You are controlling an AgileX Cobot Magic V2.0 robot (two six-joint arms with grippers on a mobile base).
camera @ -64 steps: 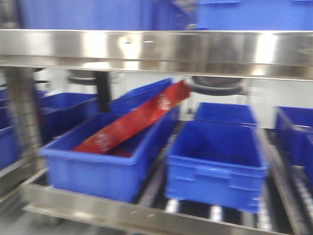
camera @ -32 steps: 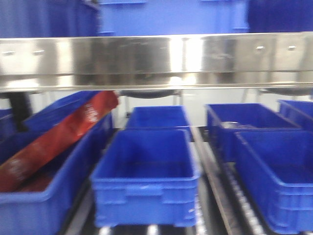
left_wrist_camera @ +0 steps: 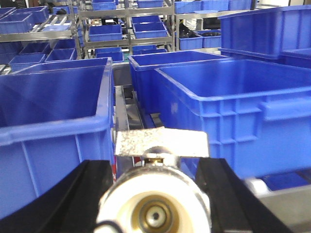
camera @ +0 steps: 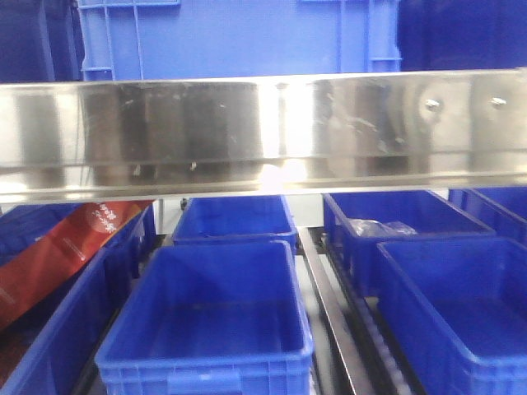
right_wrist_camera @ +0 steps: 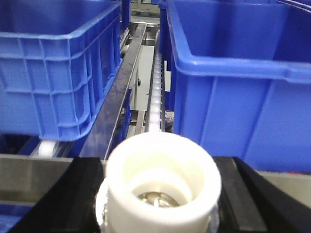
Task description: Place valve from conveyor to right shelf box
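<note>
**Steel rail ahead, a valve clamped in each gripper**

Stainless steel fills the middle of the front view. The shelf's rail (camera: 263,132) runs from edge to edge, scratched and bright with reflections. Blue bins stand above it and below it. Under the rail, a front bin (camera: 206,329) sits at lower centre with a back bin (camera: 235,218) behind it. Two more stand one behind the other on the right. At the far left, a red packet (camera: 58,247) leans tilted inside a side bin (camera: 82,321).

In the left wrist view, the left gripper (left_wrist_camera: 154,194) is clenched on a valve (left_wrist_camera: 155,213) at bottom centre. Black fingers (left_wrist_camera: 77,199) press both sides of it, and its round, pale end faces the lens. A flat speckled metal tab (left_wrist_camera: 160,143) sits just above it. It may be part of the valve, though the blur makes that hard to settle. Large bins rise at the left and right of that frame, and more racks of bins stand in the upper background.

In the right wrist view, the right gripper (right_wrist_camera: 160,194) grasps a second valve (right_wrist_camera: 163,184) at bottom centre. Its white cap (right_wrist_camera: 163,160) points at the lens from between the dark fingers (right_wrist_camera: 248,199). Beyond it, a roller track (right_wrist_camera: 155,97) runs up the middle of the frame between two bins.
</note>
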